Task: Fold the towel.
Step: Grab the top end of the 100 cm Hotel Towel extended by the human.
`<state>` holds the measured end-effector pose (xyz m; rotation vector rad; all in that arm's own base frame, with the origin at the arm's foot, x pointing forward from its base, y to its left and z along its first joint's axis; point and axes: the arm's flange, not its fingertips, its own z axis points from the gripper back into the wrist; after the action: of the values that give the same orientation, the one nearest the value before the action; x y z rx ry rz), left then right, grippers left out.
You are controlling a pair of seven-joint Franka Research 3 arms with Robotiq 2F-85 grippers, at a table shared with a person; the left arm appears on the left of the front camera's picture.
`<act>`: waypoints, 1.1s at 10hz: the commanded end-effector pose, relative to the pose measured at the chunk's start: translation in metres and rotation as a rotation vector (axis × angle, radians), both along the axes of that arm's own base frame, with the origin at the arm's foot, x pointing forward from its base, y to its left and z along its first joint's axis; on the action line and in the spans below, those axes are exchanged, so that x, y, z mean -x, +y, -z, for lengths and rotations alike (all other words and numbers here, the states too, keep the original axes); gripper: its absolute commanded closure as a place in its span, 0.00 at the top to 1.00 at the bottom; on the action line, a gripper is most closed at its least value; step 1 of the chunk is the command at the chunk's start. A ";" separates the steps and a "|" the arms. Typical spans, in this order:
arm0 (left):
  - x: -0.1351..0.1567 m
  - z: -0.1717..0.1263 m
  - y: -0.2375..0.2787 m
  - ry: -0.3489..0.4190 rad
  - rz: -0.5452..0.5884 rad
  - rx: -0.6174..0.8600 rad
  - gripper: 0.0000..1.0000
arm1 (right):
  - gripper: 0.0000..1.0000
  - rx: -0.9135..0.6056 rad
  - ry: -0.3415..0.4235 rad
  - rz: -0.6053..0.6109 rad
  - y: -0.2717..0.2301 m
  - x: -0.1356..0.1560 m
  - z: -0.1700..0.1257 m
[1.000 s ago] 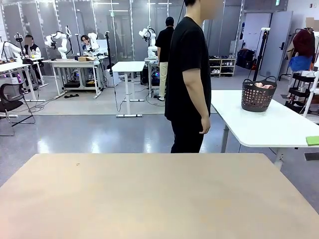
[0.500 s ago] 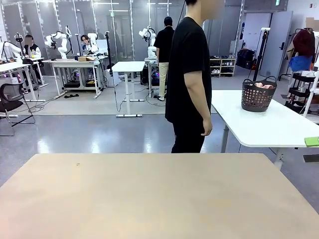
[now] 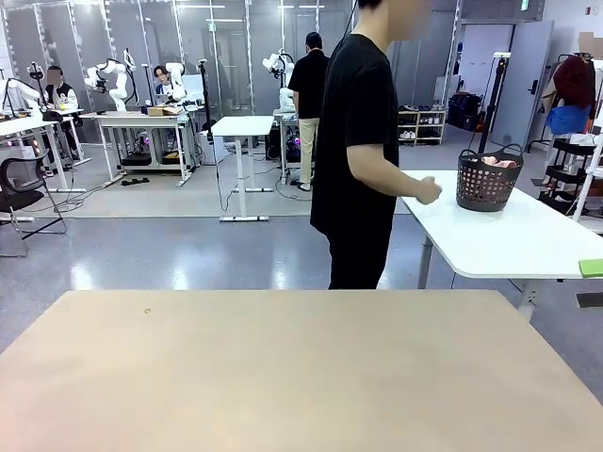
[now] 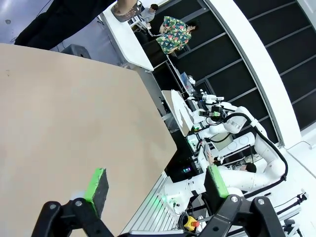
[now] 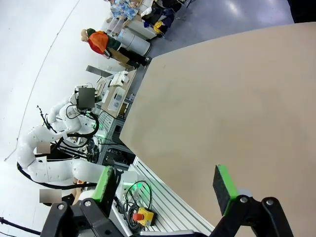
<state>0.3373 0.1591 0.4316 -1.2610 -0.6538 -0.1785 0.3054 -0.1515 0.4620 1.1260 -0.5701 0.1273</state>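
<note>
Towel cloth, pink and bunched, peeks over the rim of a dark basket that stands on a white table, well beyond the far right corner of the tan table. How it lies inside the basket cannot be told from the front view. A person in black stands at the tan table's far edge, turned side-on toward the white table, with one hand held out over its near end, close to the basket but apart from it. The tan tabletop is bare wood-tone in front of them. In the left wrist view the left gripper has its green-padded fingers spread wide with nothing between them, hanging over the tan table's edge. In the right wrist view the right gripper is likewise spread and empty, above the tabletop near its edge.
</note>
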 end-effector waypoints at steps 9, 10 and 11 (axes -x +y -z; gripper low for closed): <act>-0.001 0.000 0.000 -0.013 0.006 0.017 1.00 | 1.00 -0.008 -0.027 -0.002 0.000 -0.002 0.001; -0.001 0.000 0.000 -0.013 0.006 0.017 1.00 | 1.00 -0.008 -0.027 -0.002 0.000 -0.002 0.001; -0.001 0.000 0.000 -0.013 0.006 0.017 1.00 | 1.00 -0.008 -0.027 -0.002 0.000 -0.002 0.001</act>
<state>0.3372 0.1587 0.4318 -1.2612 -0.6524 -0.1797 0.3057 -0.1509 0.4626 1.1253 -0.5722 0.1261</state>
